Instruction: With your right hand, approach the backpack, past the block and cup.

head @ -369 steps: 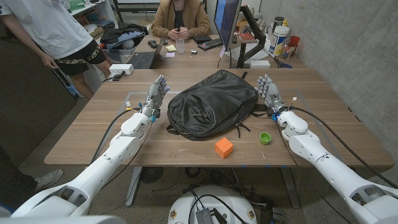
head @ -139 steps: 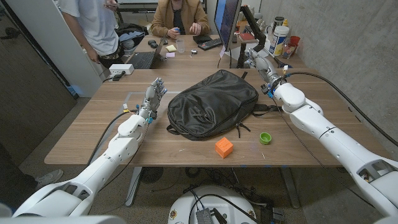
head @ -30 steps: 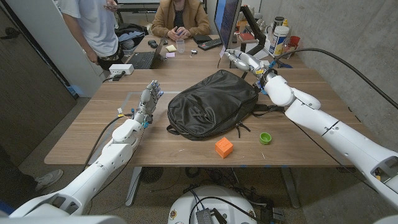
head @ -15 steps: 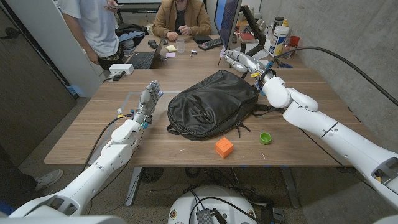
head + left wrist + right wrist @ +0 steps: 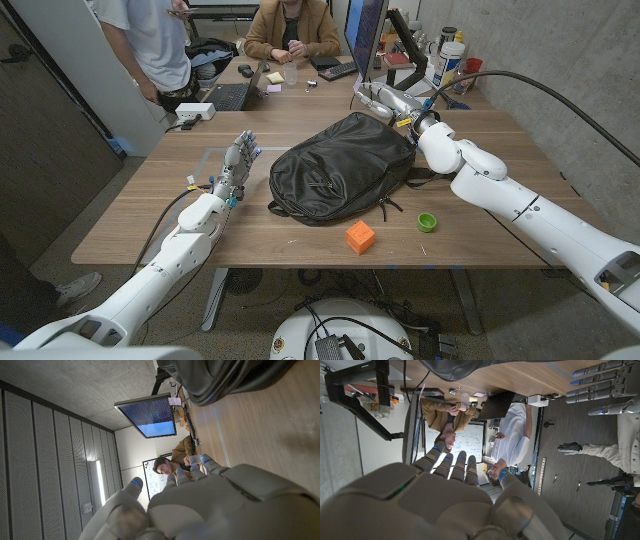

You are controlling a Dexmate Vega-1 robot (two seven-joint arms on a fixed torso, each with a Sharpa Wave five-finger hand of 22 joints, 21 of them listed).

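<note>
Backpack (image 5: 342,166), black and slumped flat, lies at the middle of the head view on the wooden table (image 5: 150,215); its dark edge also shows in the left wrist view (image 5: 220,380) and the right wrist view (image 5: 455,367). Right hand (image 5: 385,99) hangs just above the backpack's far corner, upper centre-right of the frame, fingers extended and apart, holding nothing; its arm crosses in from the lower right. Orange block (image 5: 360,237) sits near the table's front edge, lower centre; green cup (image 5: 427,221) stands just right of it, both apart from the backpack and well in front of the right hand. Left hand (image 5: 236,160) stands on edge at centre-left, fingers straight and slightly spread, empty, beside the backpack but not touching it; its fingers also show in the right wrist view (image 5: 600,382). Two people (image 5: 290,25) are at the desks beyond the table, upper part of the frame.
</note>
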